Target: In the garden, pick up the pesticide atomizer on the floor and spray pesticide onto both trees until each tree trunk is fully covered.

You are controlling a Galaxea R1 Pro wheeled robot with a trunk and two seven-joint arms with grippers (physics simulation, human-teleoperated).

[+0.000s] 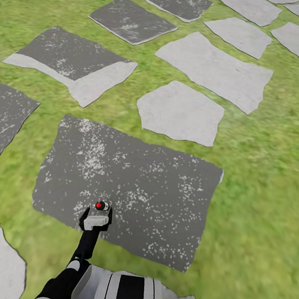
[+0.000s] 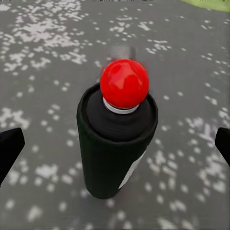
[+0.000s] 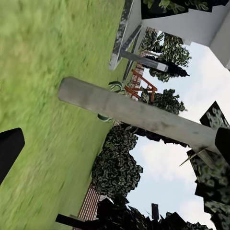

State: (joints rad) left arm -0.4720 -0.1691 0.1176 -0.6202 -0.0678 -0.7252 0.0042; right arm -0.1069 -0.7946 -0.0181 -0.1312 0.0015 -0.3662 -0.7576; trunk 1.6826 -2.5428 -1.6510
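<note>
A robot looks down on a garden lawn set with irregular grey paving stones. Its left arm reaches forward over a large dark speckled paving stone, and the left gripper hangs just above the pesticide atomizer, seen there as a small red dot on a black top. From the left wrist, the atomizer stands upright on the stone: a dark bottle with a red ball cap and a sliver of white label. The two black fingertips sit wide apart on either side, not touching it. From the right wrist, the right gripper's fingertips are likewise spread with nothing between them, facing grass, a pale bare tree trunk, dark foliage and a slatted wooden fence
</note>
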